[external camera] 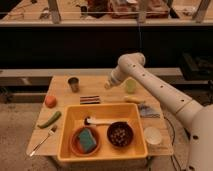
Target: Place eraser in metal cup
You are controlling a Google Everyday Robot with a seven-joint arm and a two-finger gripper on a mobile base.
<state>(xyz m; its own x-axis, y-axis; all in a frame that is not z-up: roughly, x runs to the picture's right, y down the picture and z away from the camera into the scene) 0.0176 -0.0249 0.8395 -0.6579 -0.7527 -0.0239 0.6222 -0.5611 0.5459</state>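
Nothing of the job is finished yet, as far as I can judge. My gripper [107, 85] hangs low over the far part of the table [100, 82], and it carries nothing that I can see; whether it is spread apart or closed together I cannot tell.

The eraser [90, 99] lies flat on the wood, nearer the camera than my gripper and a little toward the metal cup's side of it, just beyond the far rim of the yellow tub [102, 107]. It is apart from my gripper, so the pick-up is still to be made.

The metal cup [74, 83] stands upright at about the same depth as my gripper, off to one side and well apart from it. Its inside looks dark, and I see no eraser in it. On my gripper's other side, about as far off, stands a pale green cup [130, 86], which is not the one I want.

What is left, then, is all of it. I must go down to the eraser, take hold of it, carry it across to the metal cup, and let it go inside.
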